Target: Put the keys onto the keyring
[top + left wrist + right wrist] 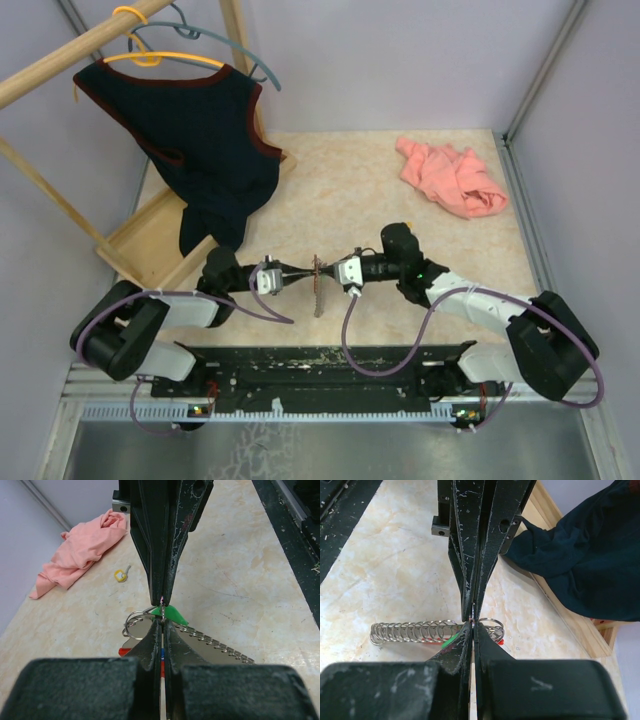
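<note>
My left gripper (305,272) and right gripper (329,272) meet tip to tip above the table's near middle, both shut. Between the tips is pinched the thin loop of the keyring (318,290), whose silvery ridged strip hangs below them. In the left wrist view my gripper (162,622) faces the right gripper's fingers (155,555); a green-headed key (175,615), loose silver rings (133,622) and the strip (220,649) lie just beyond. A yellow-headed key (121,575) lies on the table by itself. The right wrist view shows that gripper (472,625) shut, with the strip (410,631) to its left.
A pink cloth (450,178) is crumpled at the far right of the table. A dark vest (205,140) hangs from a wooden rack whose base tray (140,245) stands at the far left, close to the left arm. Black arm mounts line the near edge.
</note>
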Tool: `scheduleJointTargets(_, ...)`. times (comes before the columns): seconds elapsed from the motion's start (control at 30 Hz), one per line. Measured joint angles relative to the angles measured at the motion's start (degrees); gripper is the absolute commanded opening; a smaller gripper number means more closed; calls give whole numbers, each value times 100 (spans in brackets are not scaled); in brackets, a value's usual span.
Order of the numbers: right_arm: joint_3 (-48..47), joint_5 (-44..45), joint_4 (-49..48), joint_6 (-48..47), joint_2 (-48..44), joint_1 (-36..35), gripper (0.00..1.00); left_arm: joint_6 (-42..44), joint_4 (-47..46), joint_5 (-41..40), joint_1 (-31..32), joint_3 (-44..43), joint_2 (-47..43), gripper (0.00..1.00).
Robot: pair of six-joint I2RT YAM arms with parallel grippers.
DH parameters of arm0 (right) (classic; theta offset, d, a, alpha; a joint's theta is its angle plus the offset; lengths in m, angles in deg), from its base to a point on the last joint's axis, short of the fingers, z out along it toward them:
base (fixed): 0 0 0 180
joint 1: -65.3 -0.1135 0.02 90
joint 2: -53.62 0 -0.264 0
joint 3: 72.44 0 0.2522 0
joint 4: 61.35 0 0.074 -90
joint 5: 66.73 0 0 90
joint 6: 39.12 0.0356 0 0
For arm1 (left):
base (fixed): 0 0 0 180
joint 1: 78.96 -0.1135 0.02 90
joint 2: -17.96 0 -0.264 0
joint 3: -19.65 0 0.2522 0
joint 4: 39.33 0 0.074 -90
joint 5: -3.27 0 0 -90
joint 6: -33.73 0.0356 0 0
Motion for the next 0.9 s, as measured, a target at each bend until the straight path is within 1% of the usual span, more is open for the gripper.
scheduleJointTargets(0.2, -2, 37, 50, -52, 0, -24, 0, -85, 133, -35, 0, -7, -52, 0)
scheduleJointTargets(0.57, -160, 210, 328, -232, -15, -109, 0, -39, 979, -306, 85, -168, -422, 0)
scheduleJointTargets(0.9, -225, 400, 437, -407, -39, -201, 0, -107, 1578, -463, 98, -365, -557, 0)
